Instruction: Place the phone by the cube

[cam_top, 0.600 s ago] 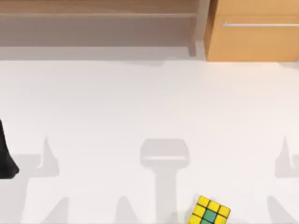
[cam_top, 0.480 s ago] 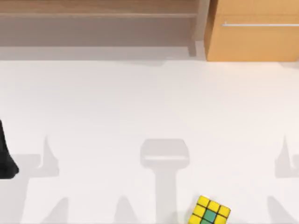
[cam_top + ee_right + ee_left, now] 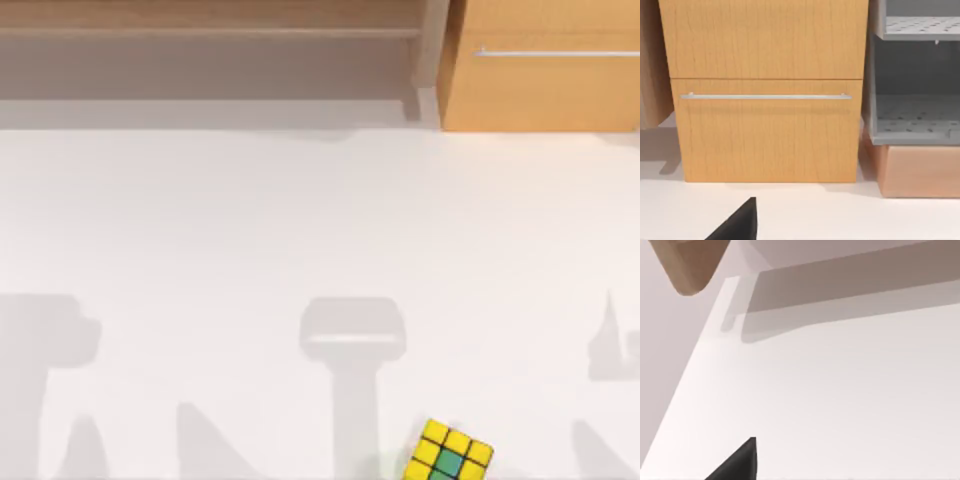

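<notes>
From the top view you look steeply down on the white table (image 3: 300,220), with its far edge near the upper part of the picture, where a low wooden shelf (image 3: 210,40) and a wooden drawer cabinet (image 3: 545,80) stand. The cube (image 3: 450,455) sits at the near edge, cut off by the frame. Your left wrist camera sits low over the table (image 3: 840,390) and faces, tilted, toward its far edge and the shelf (image 3: 860,275). Your right wrist camera looks level and close at the drawer cabinet (image 3: 767,130), with a grey rack (image 3: 915,100) beside it. That cabinet is shared with the top view; the shelf is shared with the left wrist view.
</notes>
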Tool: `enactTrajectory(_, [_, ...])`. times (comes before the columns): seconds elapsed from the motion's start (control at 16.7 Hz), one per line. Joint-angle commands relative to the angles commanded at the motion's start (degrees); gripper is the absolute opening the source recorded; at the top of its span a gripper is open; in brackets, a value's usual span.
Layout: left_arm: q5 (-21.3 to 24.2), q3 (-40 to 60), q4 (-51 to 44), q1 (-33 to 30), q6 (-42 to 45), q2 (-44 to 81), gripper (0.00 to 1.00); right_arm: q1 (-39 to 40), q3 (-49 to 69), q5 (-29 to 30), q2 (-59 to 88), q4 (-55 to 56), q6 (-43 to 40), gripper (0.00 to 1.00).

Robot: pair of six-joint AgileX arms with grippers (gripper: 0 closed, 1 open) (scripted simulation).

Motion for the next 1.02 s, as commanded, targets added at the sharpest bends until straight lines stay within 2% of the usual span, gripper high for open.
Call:
enactTrajectory(0.66, [1.0,34.8,-28.2,20.4,33.0,62.3,1.00,0.0,0.0,0.0,0.0,0.0,0.0,1.00])
enactTrajectory(0.84, [0.8,41.5,-33.4,24.5,39.2,73.2,1.00,0.0,0.0,0.0,0.0,0.0,0.0,1.00])
enactTrajectory(1.02, [0.9,45.1,-36.1,26.7,42.7,78.7,1.00,0.0,0.0,0.0,0.0,0.0,0.0,1.00])
